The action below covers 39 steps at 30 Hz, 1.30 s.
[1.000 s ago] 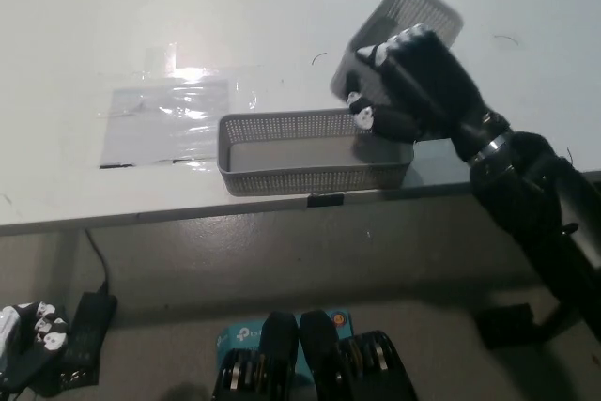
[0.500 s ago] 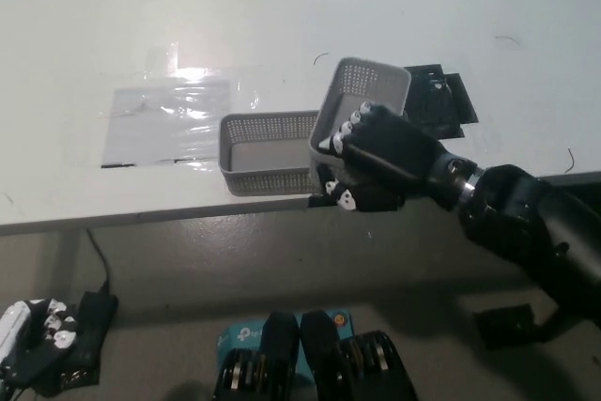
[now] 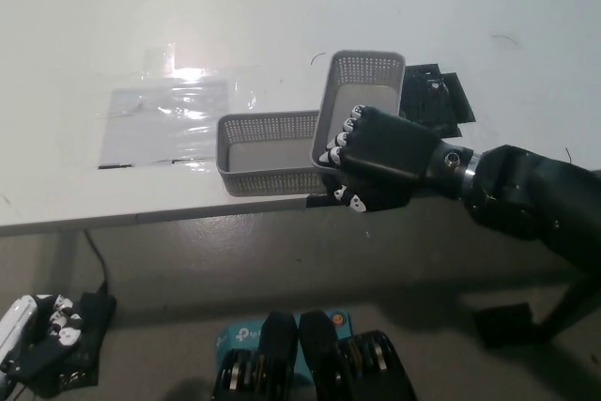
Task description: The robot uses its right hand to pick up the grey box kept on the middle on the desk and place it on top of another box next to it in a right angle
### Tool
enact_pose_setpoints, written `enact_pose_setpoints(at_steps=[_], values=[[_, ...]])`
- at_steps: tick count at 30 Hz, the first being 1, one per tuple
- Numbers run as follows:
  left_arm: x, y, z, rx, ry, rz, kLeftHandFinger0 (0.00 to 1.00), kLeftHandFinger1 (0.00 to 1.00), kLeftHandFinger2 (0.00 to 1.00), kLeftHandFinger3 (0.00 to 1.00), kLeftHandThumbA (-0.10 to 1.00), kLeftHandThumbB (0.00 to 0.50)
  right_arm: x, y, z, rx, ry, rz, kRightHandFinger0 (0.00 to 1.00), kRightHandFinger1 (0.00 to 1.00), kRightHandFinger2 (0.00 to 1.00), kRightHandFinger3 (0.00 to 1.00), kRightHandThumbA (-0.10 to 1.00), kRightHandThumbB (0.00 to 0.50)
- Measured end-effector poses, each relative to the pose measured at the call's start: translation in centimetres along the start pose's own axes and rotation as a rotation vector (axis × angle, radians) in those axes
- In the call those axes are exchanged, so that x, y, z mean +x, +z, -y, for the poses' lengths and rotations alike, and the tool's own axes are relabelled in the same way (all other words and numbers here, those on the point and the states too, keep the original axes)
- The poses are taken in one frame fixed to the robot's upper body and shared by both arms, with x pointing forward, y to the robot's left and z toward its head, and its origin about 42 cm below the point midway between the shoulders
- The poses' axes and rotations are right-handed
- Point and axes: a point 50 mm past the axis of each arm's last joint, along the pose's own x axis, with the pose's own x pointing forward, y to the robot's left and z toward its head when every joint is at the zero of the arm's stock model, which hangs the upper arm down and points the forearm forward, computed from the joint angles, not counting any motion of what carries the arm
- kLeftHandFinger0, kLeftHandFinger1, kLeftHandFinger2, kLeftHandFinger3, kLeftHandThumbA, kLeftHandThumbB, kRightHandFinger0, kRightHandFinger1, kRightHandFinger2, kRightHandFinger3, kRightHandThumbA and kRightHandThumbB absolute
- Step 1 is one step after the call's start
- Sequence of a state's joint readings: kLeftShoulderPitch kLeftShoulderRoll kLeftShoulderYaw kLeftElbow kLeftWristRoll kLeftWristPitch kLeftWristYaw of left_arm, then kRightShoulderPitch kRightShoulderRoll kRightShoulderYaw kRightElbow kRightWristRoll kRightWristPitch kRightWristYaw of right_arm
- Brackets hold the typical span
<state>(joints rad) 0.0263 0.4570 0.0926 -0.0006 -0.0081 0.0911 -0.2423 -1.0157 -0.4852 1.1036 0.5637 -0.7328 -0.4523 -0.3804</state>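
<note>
We see a white desk (image 3: 282, 7) whose near edge runs across the middle of the view. A long grey perforated box (image 3: 268, 154) sits on it right at that near edge. Just left of this box lies a shiny transparent sheet (image 3: 169, 119), flat on the surface and catching glare. Right of the box, partly hidden, lies a flat black patch (image 3: 434, 99). A few thin dark marks dot the desk beyond the box.

bare desk (image 3: 282, 7) beyond, stacked grey boxes (image 3: 272, 152) crowd near edge
</note>
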Motion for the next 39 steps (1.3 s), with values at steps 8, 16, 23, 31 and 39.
enact_pose_setpoints(at_steps=[8, 16, 23, 31, 39], values=[[0.2, 0.2, 0.0, 0.011, -0.004, -0.004, 0.05, 0.04, 0.12, 0.23, -0.10, 0.500, 0.3, -0.1, -0.3, -0.038, -0.051, 0.025, 0.00, 0.00, 0.36, 0.63, -0.10, 0.120], [0.3, 0.3, -0.2, 0.023, -0.016, -0.007, 0.04, 0.03, 0.10, 0.23, -0.10, 0.500, 0.7, 0.2, 0.2, -0.039, -0.139, 0.041, 0.00, 0.00, 0.42, 0.67, -0.08, 0.031], [0.3, 0.3, -0.2, 0.023, -0.018, -0.008, 0.01, 0.01, 0.11, 0.22, -0.10, 0.500, 0.6, 0.4, 0.1, -0.006, -0.184, 0.035, 0.00, 0.01, 0.42, 0.65, -0.10, 0.069], [0.3, 0.3, -0.2, 0.023, -0.018, -0.009, 0.02, 0.02, 0.10, 0.22, -0.10, 0.500, 0.7, 0.1, 0.5, 0.105, -0.199, -0.024, 0.00, 0.01, 0.37, 0.52, -0.10, 0.155], [0.3, 0.3, -0.2, 0.029, -0.020, -0.009, 0.02, 0.03, 0.11, 0.23, -0.10, 0.500, 0.5, -0.8, 0.6, 0.198, -0.137, -0.091, 0.00, 0.26, 0.62, 0.66, -0.10, 0.073]])
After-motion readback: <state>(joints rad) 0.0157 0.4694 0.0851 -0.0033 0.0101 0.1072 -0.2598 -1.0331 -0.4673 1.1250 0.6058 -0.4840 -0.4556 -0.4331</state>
